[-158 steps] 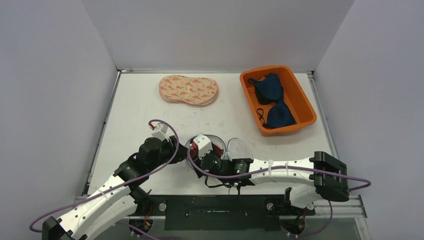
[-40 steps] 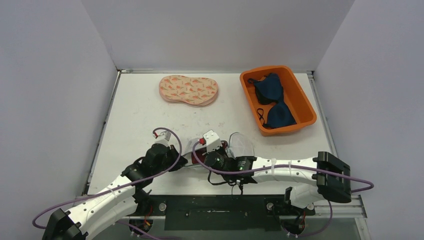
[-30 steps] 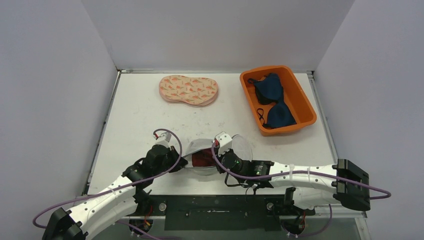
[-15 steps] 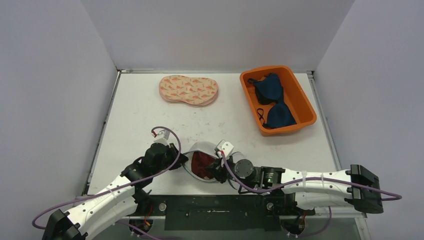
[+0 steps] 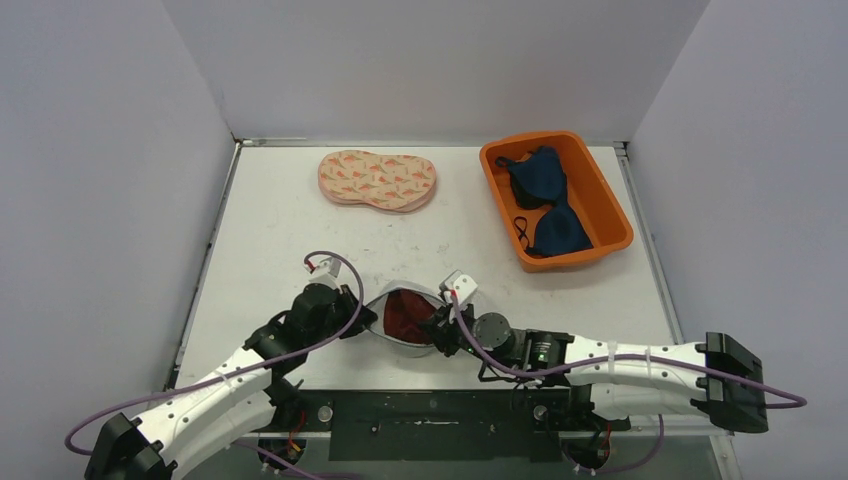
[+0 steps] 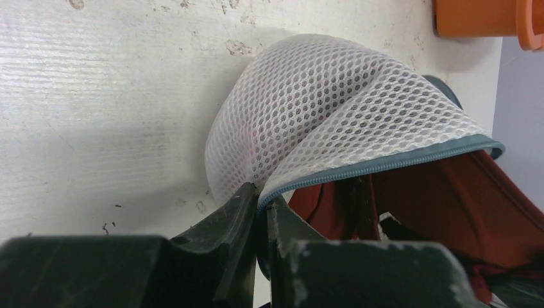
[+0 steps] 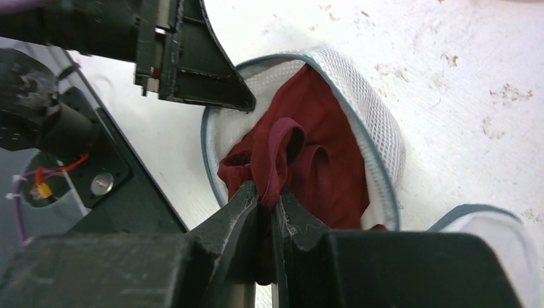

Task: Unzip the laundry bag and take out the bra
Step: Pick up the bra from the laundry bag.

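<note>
bag (image 6: pixel 321 102) mouth wider than a second ago, my left gripper (image 6: pixel 260 205) clamped on its zip rim, my right gripper (image 7: pixel 268 192) clamped on the bra (image 7: pixel 321 160) strap

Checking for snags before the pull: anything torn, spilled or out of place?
Nothing stands out. The white mesh laundry bag lies open, its rim pinched by the left end effector; the right end effector grips the dark red bra.
</note>
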